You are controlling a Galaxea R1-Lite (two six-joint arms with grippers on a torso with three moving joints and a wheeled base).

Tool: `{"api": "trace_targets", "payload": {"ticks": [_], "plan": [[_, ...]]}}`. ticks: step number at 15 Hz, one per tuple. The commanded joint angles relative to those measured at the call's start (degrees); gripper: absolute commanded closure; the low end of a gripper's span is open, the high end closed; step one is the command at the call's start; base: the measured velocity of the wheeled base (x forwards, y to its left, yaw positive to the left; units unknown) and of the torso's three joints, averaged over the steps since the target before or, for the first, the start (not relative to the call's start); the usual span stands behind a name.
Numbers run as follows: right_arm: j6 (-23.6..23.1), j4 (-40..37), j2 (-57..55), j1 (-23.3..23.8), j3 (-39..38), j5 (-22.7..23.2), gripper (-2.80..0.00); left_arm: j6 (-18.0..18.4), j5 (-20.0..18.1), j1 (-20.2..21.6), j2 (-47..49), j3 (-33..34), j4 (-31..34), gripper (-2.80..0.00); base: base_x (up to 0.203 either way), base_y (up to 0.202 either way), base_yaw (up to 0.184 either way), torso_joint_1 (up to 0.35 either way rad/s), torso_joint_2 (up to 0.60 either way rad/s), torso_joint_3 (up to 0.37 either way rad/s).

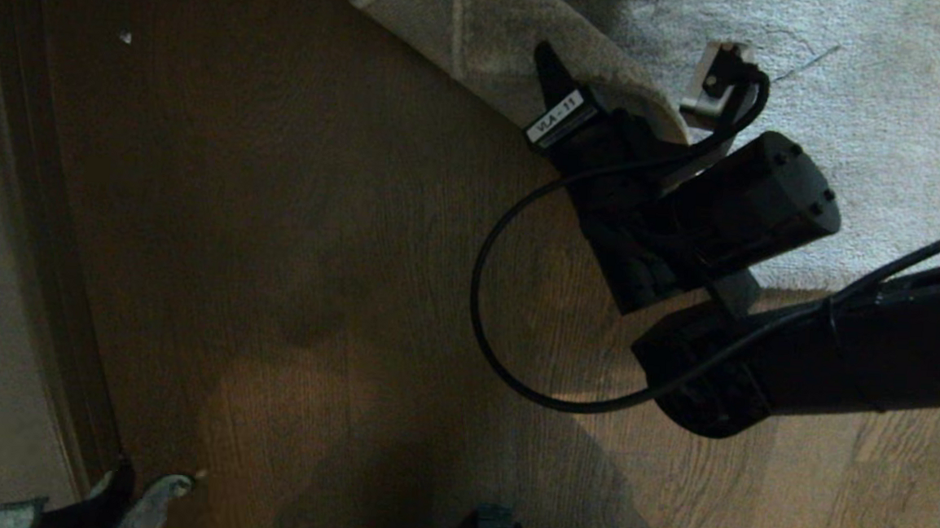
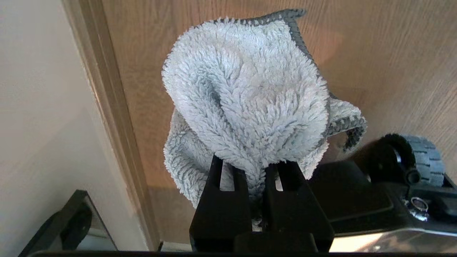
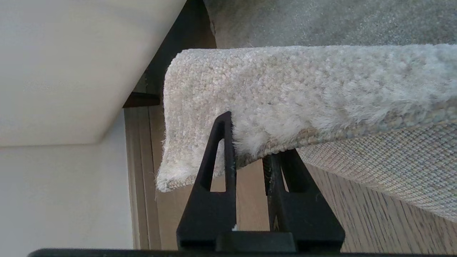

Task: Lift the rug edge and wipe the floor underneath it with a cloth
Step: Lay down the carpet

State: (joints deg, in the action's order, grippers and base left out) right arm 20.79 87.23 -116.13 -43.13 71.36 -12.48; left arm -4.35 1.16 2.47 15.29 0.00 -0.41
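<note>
A: Where is the border of the big light grey-beige short-pile rug right now?

B: The rug edge [image 3: 271,117] is raised off the brown wood-grain plank floor [image 1: 290,269] near its corner, folded so the paler woven backing shows beneath the pile. The right pincer [image 3: 249,142] is clenched on it, one black finger on the pile side and the other under the backing. From the head camera the right arm reaches in from the right, and the lifted flap [image 1: 484,36] curls over at the top of the frame.

A: And the small fluffy pale grey-white cloth with the darker stitched hem?

B: The cloth [image 2: 246,103] is bunched and pinched in the left pincer [image 2: 255,167], whose black fingers are closed tight on its lower folds. It hangs above the floor next to a pale wall and its wooden skirting board [image 2: 114,107], well apart from the rug; the head camera catches it low at the left corner [image 1: 150,497]
</note>
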Motion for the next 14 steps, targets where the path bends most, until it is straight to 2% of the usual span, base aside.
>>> {"api": "trace_targets", "payload": {"ticks": [1,5,14], "plan": [[0.13,2.72,-0.24,-0.02,0.0,-0.09,0.0,-0.04,0.07,-0.81,-3.64,0.0,-0.03,0.0,0.0,0.0,0.0,0.0,0.0,0.0],[0.04,2.72,-0.15,-0.01,-0.08,-0.09,0.0,-0.05,0.07,-2.48,-15.27,0.0,-0.03,0.0,0.0,0.0,0.0,0.0,0.0,0.0],[0.13,2.72,-0.15,-0.02,-0.35,-0.09,0.0,-0.04,0.07,-2.47,-15.29,0.0,-0.03,0.0,0.0,0.0,0.0,0.0,0.0,0.0]]}}
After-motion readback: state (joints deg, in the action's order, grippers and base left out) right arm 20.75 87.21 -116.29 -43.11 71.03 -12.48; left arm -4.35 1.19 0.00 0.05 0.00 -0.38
